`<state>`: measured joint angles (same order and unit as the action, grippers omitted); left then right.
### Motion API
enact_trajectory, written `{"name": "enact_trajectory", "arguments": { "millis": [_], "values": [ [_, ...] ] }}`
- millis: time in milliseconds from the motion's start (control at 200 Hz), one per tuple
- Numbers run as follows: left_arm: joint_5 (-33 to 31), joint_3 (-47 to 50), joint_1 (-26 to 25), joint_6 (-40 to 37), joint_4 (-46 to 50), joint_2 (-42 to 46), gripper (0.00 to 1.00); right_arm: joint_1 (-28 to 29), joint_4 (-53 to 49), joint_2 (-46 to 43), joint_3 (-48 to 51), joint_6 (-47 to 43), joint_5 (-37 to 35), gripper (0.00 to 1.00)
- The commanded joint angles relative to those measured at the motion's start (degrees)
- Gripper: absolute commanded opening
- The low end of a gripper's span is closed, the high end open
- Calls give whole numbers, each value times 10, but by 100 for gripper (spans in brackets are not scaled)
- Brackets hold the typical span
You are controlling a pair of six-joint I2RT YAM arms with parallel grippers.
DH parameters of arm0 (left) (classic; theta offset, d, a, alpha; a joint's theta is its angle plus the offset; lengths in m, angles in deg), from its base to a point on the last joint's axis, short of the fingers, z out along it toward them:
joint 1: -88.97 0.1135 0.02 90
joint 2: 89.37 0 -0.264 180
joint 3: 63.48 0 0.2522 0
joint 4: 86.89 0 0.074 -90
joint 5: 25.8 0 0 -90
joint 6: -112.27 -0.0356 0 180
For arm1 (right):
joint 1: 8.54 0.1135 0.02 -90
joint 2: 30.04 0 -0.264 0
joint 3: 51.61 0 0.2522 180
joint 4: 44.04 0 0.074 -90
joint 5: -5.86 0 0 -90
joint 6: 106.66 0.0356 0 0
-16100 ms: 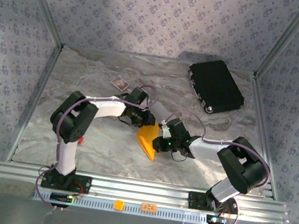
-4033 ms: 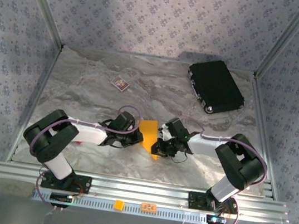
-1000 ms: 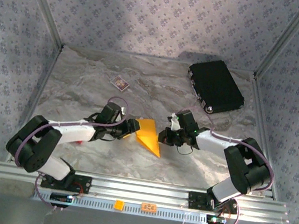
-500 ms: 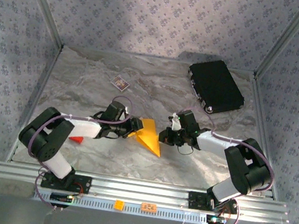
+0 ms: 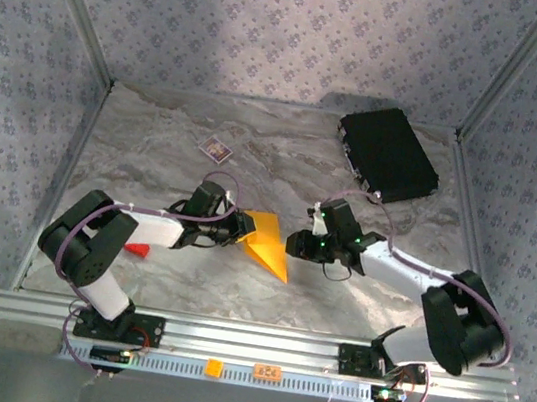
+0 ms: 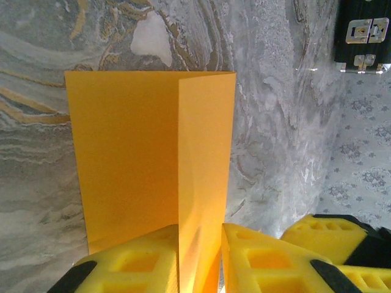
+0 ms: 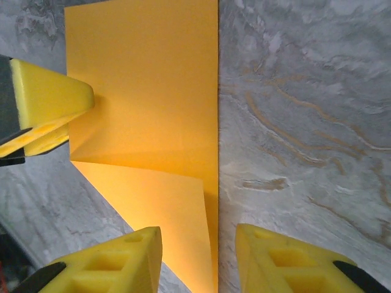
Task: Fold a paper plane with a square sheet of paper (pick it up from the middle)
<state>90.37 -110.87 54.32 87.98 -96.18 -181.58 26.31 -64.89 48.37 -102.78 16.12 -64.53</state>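
right tool [image 7: 198,238] just let go, now half-wide astride the square sheet of paper [image 7: 143,91]; left tool [image 6: 200,238] narrowing round its raised flap, not clamped yet, looks like a regrip for the next fold.

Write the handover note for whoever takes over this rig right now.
Left gripper: jaws on either side of a raised flap of the sheet of paper; whether they grip it is unclear.
Right gripper: open, astride one straight edge of the sheet, holding nothing.
Sheet: mid-table, between the grippers.
Done: early folds; it is a creased, pointed wedge.
Left: probably the narrowing folds into a dart.
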Motion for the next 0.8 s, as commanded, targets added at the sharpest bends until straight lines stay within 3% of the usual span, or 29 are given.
{"name": "enact_trajectory", "arguments": {
  "millis": [0,145,240,505,795],
  "values": [
    [8,-8,-6,0,-17,12,26,50,-19,-50,15,-52,-131,39],
    [10,-8,-7,-1,-18,12,28,189,93,-101,79,-174,-306,39],
    [11,-10,-8,0,-19,12,27,249,158,-99,110,-243,-362,41],
    [12,-12,-8,2,-19,15,23,322,211,-18,100,-351,-454,41],
    [15,-12,-11,10,-27,20,21,339,242,47,90,-371,-503,42]
  ]
}}
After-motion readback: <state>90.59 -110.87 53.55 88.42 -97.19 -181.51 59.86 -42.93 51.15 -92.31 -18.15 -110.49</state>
